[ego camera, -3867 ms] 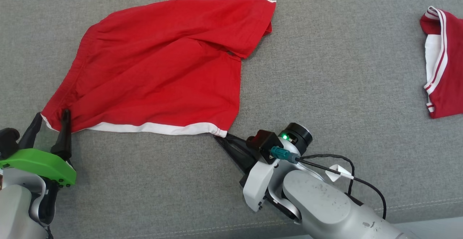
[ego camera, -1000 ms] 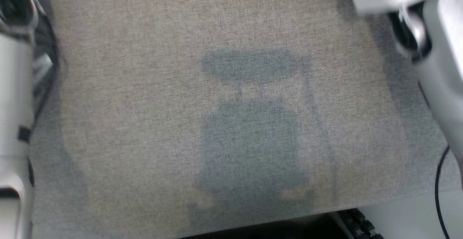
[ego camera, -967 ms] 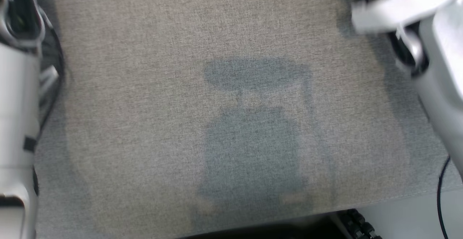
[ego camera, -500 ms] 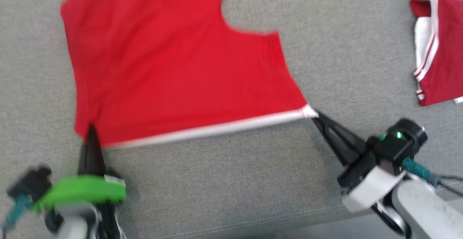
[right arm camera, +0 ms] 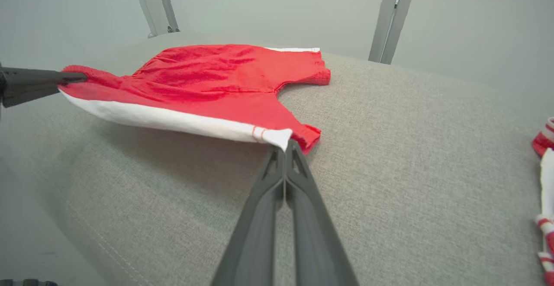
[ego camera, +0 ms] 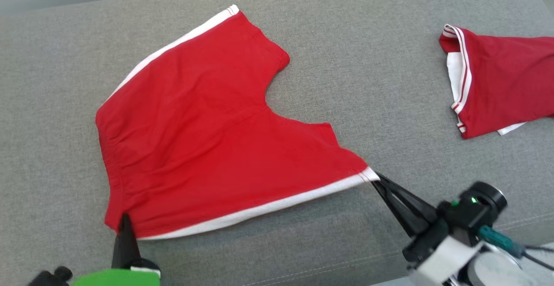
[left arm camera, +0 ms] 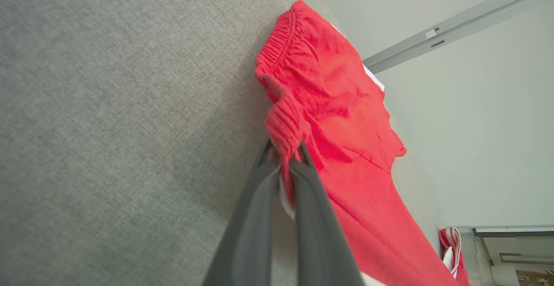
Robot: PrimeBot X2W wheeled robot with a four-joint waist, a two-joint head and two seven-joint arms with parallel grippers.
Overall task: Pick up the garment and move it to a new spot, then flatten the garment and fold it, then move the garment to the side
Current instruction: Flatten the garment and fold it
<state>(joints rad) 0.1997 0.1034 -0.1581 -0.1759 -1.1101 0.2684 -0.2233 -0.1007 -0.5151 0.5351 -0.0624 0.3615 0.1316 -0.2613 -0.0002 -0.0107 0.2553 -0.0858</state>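
Red shorts [ego camera: 207, 134] with white side stripes lie spread on the grey cushion, legs pointing toward the far right. My left gripper [ego camera: 124, 219] is shut on the waistband corner [left arm camera: 283, 126] at the near left. At the near right, my right gripper [ego camera: 375, 178] is shut on the white-striped leg hem corner [right arm camera: 281, 138]. The near edge between the two grips hangs stretched slightly above the cushion, as the right wrist view shows. In that view the left gripper's fingers [right arm camera: 39, 82] enter from the left edge.
A second red garment [ego camera: 497, 82] with white and striped trim lies at the far right of the grey cushion [ego camera: 389, 61]. The cushion's front seam [ego camera: 329, 266] runs just behind my grippers. Metal legs [right arm camera: 391, 13] stand beyond the cushion's far side.
The head camera has tilted up to show the cushion's far edge. The shorts, once bunched with one leg folded over, now lie opened out with both legs apart, both grippers still holding the corners.
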